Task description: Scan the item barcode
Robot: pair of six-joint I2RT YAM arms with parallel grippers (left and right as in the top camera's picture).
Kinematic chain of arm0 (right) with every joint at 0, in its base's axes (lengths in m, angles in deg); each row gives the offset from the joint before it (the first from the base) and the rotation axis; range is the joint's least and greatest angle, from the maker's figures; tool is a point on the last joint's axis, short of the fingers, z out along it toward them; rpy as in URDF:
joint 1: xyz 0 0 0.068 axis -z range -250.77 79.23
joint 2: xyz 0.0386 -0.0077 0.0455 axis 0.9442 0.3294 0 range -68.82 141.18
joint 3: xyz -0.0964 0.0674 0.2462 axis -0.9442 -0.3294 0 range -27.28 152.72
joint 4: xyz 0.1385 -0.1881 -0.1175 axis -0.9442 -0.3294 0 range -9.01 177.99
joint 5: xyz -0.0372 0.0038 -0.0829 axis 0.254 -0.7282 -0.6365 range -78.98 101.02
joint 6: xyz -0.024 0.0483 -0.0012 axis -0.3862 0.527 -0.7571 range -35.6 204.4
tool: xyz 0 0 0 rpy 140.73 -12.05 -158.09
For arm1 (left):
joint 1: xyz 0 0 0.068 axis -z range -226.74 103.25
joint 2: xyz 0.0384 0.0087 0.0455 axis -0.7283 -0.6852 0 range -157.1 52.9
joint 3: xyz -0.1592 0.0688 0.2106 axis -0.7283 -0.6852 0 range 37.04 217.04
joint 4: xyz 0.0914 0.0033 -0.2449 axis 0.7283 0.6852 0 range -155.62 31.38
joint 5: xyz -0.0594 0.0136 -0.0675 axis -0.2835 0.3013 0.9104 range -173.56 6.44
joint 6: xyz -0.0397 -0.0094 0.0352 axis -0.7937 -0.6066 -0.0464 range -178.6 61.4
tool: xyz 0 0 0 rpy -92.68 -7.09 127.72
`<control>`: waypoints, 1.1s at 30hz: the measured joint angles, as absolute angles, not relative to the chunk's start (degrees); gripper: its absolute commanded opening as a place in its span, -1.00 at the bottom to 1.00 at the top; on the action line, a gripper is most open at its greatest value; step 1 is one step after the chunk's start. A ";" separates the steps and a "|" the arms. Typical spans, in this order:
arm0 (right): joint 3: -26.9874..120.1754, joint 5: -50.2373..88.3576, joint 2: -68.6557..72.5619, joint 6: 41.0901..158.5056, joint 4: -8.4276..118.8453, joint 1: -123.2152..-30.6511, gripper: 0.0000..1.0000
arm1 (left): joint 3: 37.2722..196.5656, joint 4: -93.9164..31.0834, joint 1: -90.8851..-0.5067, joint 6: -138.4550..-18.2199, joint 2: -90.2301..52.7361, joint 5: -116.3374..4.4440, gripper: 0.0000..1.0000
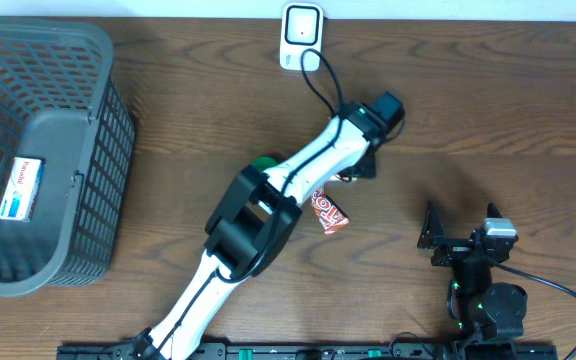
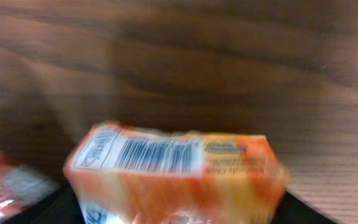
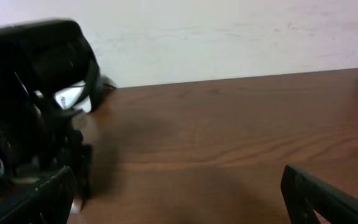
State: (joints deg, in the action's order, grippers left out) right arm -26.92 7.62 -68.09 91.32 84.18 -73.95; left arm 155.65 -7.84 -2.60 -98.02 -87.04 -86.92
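An orange packet [image 2: 176, 177] with a white barcode panel [image 2: 148, 154] fills the left wrist view, blurred, barcode facing the camera. It sits between the dark fingers of my left gripper [image 2: 179, 214], whose tips show only at the bottom corners; whether they still press on it is unclear. From overhead, the left gripper [image 1: 363, 160] hangs over the table just in front of the white scanner [image 1: 301, 37], and the packet is hidden beneath it. My right gripper [image 3: 179, 205] stands wide open with bare wood between its fingers, at the front right [image 1: 436, 240].
A grey basket [image 1: 108, 140] at the left holds a white and blue item [image 1: 21, 190]. A red packet [image 1: 330, 212] lies on the table under the left arm, beside something green [image 1: 263, 163]. The left arm's cable [image 1: 318, 85] runs toward the left gripper.
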 measured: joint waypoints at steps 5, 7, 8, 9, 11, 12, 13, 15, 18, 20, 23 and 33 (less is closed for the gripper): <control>-26.92 7.60 -68.09 91.32 84.20 -73.95 0.99 | 155.58 -6.20 -2.67 -94.61 -84.66 -87.84 0.82; -26.92 7.60 -68.09 91.32 84.20 -73.95 0.99 | 155.58 -5.96 -3.33 -92.51 -81.53 -88.21 0.83; -26.92 7.60 -68.09 91.32 84.20 -73.95 0.98 | 155.58 -5.96 -3.79 -91.11 -79.02 -88.34 0.82; -26.92 7.62 -68.09 91.32 84.20 -73.95 0.99 | 155.65 -5.96 -4.29 -89.58 -75.76 -88.56 0.83; -26.92 7.60 -68.09 91.30 84.20 -73.95 0.98 | 156.20 -6.07 -5.29 -86.85 -67.74 -90.17 0.97; -26.92 7.62 -68.09 91.32 84.18 -73.95 0.99 | 156.68 -6.31 -5.86 -85.82 -62.73 -92.21 0.98; -26.92 7.62 -68.09 91.32 84.14 -73.95 0.98 | 157.09 -6.31 -6.41 -85.06 -58.60 -94.31 0.99; -26.92 7.62 -68.09 91.32 84.18 -73.95 0.99 | 158.25 -6.51 -8.31 -83.99 -48.51 -100.08 0.99; -26.92 7.62 -68.09 91.32 84.18 -73.95 0.99 | 160.59 -5.48 -14.67 -83.18 -35.94 -106.63 0.99; -26.92 7.62 -68.09 91.32 84.18 -73.95 0.99 | 161.35 -2.45 -21.69 -83.46 -29.84 -109.58 0.99; -26.92 7.62 -68.09 91.32 84.18 -73.95 0.99 | 161.68 5.62 -35.72 -87.68 -24.42 -112.80 0.99; -26.92 7.60 -68.09 91.32 84.18 -73.95 0.99 | 151.17 18.62 -63.83 -99.16 -31.43 -113.58 0.96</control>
State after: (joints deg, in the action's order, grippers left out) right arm -26.92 7.60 -68.09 91.32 84.18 -73.95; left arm 151.17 18.62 -63.83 -99.16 -31.43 -113.58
